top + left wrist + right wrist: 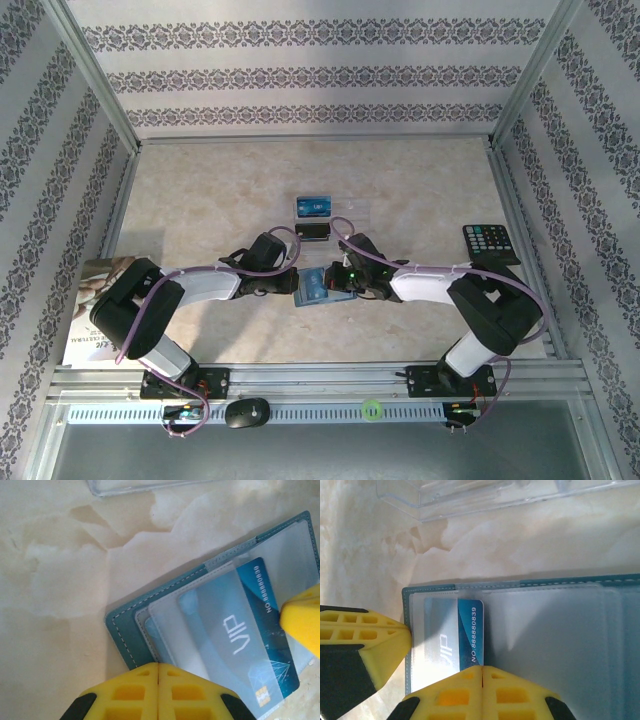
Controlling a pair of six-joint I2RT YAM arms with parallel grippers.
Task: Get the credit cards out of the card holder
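Two closed: left tool (158,666) and right tool (482,669), at card holder (120,630); card (240,630) "VIP", "NO 888880839".

The left arm (190,290) and right arm (440,285) both fold at the elbow and reach inward, low, meeting in the middle. The left claw (293,285) and right claw (337,283) face each other, tips close together. On each, the yellow fingers (130,695) are pressed flat together, seam closed, no gap showing.
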